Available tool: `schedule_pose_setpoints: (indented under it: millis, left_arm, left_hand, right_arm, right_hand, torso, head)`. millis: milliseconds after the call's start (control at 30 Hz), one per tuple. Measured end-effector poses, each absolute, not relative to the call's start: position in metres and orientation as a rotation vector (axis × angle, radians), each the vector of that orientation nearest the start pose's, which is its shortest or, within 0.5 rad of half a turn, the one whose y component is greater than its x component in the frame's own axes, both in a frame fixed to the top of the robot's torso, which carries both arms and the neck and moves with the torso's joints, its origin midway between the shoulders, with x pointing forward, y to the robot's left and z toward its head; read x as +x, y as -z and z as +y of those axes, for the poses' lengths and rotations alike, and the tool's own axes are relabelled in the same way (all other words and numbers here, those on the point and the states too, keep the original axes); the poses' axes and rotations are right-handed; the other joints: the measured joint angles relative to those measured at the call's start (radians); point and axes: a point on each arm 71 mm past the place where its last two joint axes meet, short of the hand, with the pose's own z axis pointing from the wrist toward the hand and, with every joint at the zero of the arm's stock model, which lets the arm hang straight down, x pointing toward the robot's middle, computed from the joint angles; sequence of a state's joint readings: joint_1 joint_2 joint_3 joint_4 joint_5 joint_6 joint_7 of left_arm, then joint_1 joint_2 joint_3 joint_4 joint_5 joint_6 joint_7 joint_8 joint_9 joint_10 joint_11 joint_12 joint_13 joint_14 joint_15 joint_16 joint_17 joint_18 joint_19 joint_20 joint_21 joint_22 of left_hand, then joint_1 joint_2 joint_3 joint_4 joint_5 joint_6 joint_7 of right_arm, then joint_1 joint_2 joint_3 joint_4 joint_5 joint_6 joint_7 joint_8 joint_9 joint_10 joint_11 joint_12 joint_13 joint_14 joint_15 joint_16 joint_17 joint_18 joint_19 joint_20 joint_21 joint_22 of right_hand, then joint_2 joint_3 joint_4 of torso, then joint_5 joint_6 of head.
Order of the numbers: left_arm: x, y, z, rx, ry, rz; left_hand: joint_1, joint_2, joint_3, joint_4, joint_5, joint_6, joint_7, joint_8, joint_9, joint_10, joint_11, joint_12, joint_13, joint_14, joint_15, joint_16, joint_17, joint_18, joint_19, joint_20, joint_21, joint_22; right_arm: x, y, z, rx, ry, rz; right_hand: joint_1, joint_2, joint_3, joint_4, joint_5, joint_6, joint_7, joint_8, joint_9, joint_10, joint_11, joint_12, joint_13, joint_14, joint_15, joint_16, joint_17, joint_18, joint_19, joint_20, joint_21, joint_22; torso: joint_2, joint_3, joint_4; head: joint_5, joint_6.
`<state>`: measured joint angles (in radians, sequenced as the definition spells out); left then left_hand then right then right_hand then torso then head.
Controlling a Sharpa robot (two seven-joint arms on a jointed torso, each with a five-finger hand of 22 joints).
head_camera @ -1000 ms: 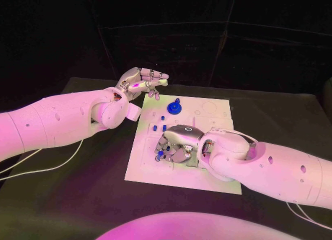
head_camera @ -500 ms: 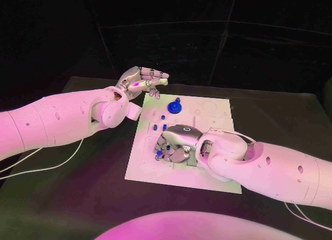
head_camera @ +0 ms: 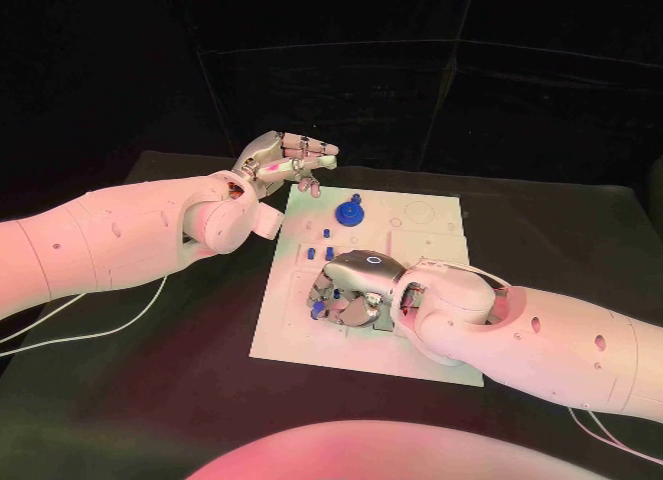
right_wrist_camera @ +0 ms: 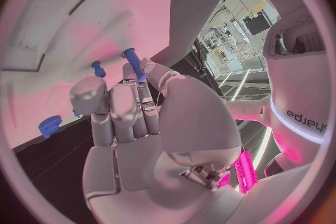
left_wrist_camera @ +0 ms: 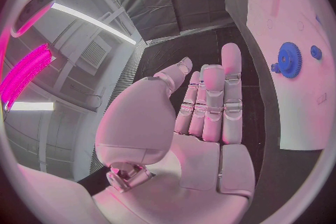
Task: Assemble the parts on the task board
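Note:
The white task board point(head_camera: 418, 235) lies in the middle of the black table. A blue gear point(head_camera: 350, 212) stands near its far end, also seen as the blue gear point(left_wrist_camera: 288, 59) and the blue gear point(right_wrist_camera: 49, 125). Small blue pegs point(head_camera: 320, 255) stand in the board beside my right hand. My right hand point(head_camera: 353, 288) is low over the board's middle with its fingers curled down, pinching a blue peg point(right_wrist_camera: 134, 64) at its fingertips. A second small blue part point(right_wrist_camera: 98, 69) stands close by. My left hand point(head_camera: 285, 160) hovers beyond the board's far left corner, fingers stretched out, holding nothing.
My right forearm point(head_camera: 562, 335) crosses the board's right edge. White cables point(head_camera: 72, 335) trail over the table at the left. A black curtain closes off the back of the table.
My right hand has shifted slightly on the board's middle with the peg in its fingertips. The left hand has stayed almost still.

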<state>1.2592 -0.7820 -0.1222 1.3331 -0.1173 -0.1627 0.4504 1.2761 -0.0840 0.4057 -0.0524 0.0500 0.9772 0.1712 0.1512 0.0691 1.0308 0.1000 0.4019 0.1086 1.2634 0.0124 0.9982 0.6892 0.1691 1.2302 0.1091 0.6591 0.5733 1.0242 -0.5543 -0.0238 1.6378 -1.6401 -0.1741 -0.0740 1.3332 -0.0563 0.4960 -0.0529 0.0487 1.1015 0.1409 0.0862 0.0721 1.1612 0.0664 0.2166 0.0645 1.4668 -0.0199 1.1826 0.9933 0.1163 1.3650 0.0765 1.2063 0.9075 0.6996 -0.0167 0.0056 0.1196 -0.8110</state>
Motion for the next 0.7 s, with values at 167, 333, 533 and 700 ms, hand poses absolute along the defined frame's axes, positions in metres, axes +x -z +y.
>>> schedule_pose_setpoints:
  millis: [167,333,533,700]
  left_arm:
    - [0.5202,0.1828,0.2273,-0.901,1.538,1.468]
    - [0.5202,0.1828,0.2272,-0.901,1.539,1.469]
    - [0.5201,0.1829,0.2272,-0.901,1.540,1.471]
    - [0.5201,0.1830,0.2272,-0.902,1.540,1.472]
  left_hand:
    - [0.000,0.000,0.000,0.000,0.000,0.000,0.000,0.000,0.000,0.000,0.000,0.000,0.000,0.000,0.000,0.000,0.000,0.000,0.000,0.000,0.000,0.000]
    - [0.000,0.000,0.000,0.000,0.000,0.000,0.000,0.000,0.000,0.000,0.000,0.000,0.000,0.000,0.000,0.000,0.000,0.000,0.000,0.000,0.000,0.000]
    - [0.000,0.000,-0.003,-0.003,0.000,0.000,0.000,0.000,0.000,0.000,0.000,0.000,0.001,-0.003,0.003,0.000,-0.003,0.000,0.000,0.000,-0.005,-0.001]
    - [0.000,0.000,-0.003,-0.003,0.000,0.000,0.000,0.000,0.000,0.000,0.000,0.000,0.001,-0.004,0.004,0.000,-0.003,0.000,0.000,0.000,-0.005,-0.001]
  right_arm:
    - [0.3888,0.2332,-0.0222,-0.550,-1.035,1.742]
    - [0.3896,0.2340,-0.0224,-0.553,-1.024,1.745]
    - [0.3907,0.2351,-0.0217,-0.563,-1.002,1.753]
    - [0.3909,0.2345,-0.0190,-0.572,-0.991,1.753]
  right_hand:
    - [0.000,0.000,0.000,0.000,-0.001,0.001,-0.001,-0.001,0.000,0.000,0.000,0.000,0.000,0.000,0.000,0.000,0.000,0.000,0.000,0.000,0.000,0.000]
    - [0.000,0.000,0.000,0.000,-0.002,0.001,-0.001,-0.001,0.000,0.000,0.000,0.000,0.000,0.000,0.000,0.000,0.000,0.000,0.000,0.000,0.000,0.000]
    - [0.000,0.000,0.000,0.000,-0.002,0.001,-0.001,-0.005,0.000,0.000,0.000,-0.005,0.001,0.000,0.000,0.000,-0.004,0.000,0.000,0.000,0.000,-0.003]
    - [-0.010,-0.010,0.000,0.000,-0.002,0.001,-0.001,-0.006,0.000,0.000,0.000,-0.014,0.001,0.000,0.000,0.000,-0.008,0.000,0.000,0.000,0.000,-0.006]
  torso:
    - [0.000,-0.0003,0.0000]
    - [0.000,-0.0004,0.0000]
    - [0.000,-0.0008,0.0000]
    - [0.000,-0.0008,0.0000]
  head:
    - [0.000,-0.001]
    - [0.000,-0.001]
    - [-0.001,-0.001]
    - [-0.001,0.000]
